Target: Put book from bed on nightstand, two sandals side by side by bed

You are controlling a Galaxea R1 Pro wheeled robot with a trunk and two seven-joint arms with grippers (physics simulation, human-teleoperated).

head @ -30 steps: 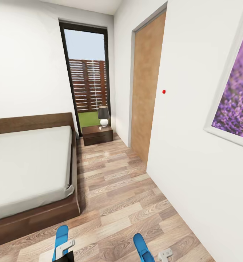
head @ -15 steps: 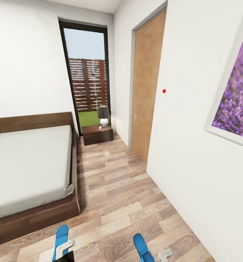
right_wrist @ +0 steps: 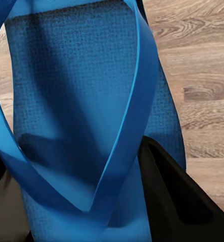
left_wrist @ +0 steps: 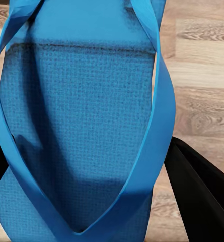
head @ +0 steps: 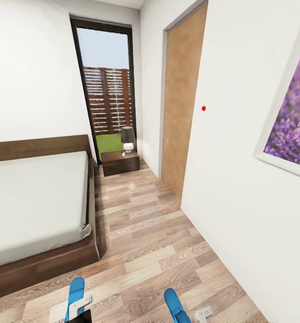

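L sandal & R sandal gripped; bed beside.

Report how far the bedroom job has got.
In hand: each claw carries a blue sandal, left sandal, right sandal, above the floor beside the bed. Left: setting both down together. No book shows on the nightstand, so that step looks undone.

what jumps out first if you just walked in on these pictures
The two bright blue sandals, one in the left pincer and one in the right pincer, poke up at the bottom of the head view. Then the big off-white bed at left, and the tall window at the far end with a small lamp on the dark nightstand below it.
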